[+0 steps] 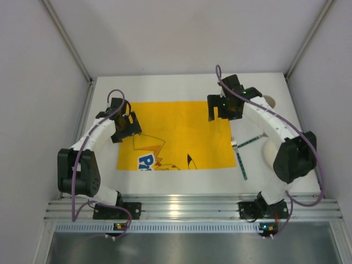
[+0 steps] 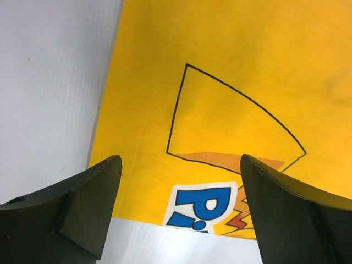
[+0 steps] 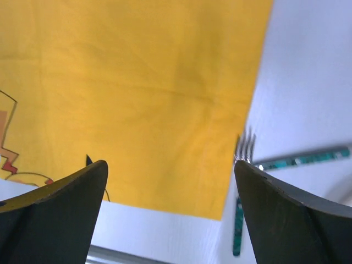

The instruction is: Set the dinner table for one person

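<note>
The white dinner table (image 1: 181,184) carries a yellow cloth (image 1: 176,126) with a cartoon print, spread flat in the middle. My left gripper (image 1: 125,133) hovers open and empty over the cloth's left side; the left wrist view shows the cloth (image 2: 231,55) and bare table (image 2: 49,82) below the gripper (image 2: 180,159). My right gripper (image 1: 223,114) hovers open and empty over the cloth's far right part (image 3: 137,71). A fork (image 1: 241,162) with a teal handle lies on the table just right of the cloth; it also shows in the right wrist view (image 3: 245,146).
A second teal-handled utensil (image 1: 252,141) lies slanted right of the fork, also in the right wrist view (image 3: 308,159). A white dish (image 1: 268,153) sits partly hidden under my right arm. A tan round object (image 1: 269,102) lies at the far right. Grey walls enclose the table.
</note>
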Tool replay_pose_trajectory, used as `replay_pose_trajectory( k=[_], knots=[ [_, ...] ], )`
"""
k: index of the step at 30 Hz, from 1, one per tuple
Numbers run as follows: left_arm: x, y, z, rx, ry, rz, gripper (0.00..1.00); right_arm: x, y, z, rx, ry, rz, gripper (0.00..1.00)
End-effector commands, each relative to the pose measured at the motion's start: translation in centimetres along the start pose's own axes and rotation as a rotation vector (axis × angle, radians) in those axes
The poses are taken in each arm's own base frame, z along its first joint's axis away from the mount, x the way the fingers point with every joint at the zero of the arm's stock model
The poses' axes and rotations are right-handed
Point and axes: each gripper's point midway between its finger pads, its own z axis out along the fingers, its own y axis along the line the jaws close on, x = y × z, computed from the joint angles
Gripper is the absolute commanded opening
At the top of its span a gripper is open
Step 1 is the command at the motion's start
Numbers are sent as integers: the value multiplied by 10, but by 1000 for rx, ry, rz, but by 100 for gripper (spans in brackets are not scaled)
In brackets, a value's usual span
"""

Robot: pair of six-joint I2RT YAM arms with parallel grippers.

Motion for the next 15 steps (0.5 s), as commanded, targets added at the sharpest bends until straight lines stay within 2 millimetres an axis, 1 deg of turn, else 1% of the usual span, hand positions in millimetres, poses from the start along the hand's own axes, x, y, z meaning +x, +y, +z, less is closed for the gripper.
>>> replay_pose_trajectory(
  k=[1, 2, 3, 4, 5, 6, 7, 8, 9, 10, 12, 13, 15],
  knots=[
    [-13, -8, -21, 60, -53, 8, 94, 55, -44, -36, 165, 85, -2, 100],
    [-12, -9, -21, 67, -54, 8, 94, 65, -49, -48, 178, 67, 22, 100],
    [-9, -8, -21, 71, -54, 5, 94, 78, -55, -50, 196, 81, 32, 100],
    [-10, -10, -21, 81, -61, 5, 94, 105, -67, -44, 234, 134, 42, 98],
    [-9, -11, -20, 90, -58, 2, 94, 115, -70, -50, 234, 120, 78, 98],
    [-6, -12, -18, 93, -48, 1, 94, 124, -71, -47, 225, 125, 101, 97],
    [-4, -12, -16, 93, -41, -1, 94, 150, -77, -40, 235, 175, 133, 97],
    [-4, -13, -14, 99, -38, -3, 93, 157, -79, -41, 225, 169, 159, 96],
    [-2, -14, -12, 101, -28, -5, 93, 164, -80, -38, 215, 174, 180, 96],
    [-3, -15, -12, 103, -29, -4, 93, 180, -84, -33, 223, 199, 209, 95],
    [-4, -16, -12, 108, -31, -5, 93, 178, -84, -32, 220, 191, 212, 93],
    [-5, -17, -12, 111, -33, -5, 93, 172, -89, -32, 250, 173, 232, 92],
    [-6, -17, -14, 112, -37, 3, 93, 168, -93, -29, 268, 175, 250, 89]
  ],
)
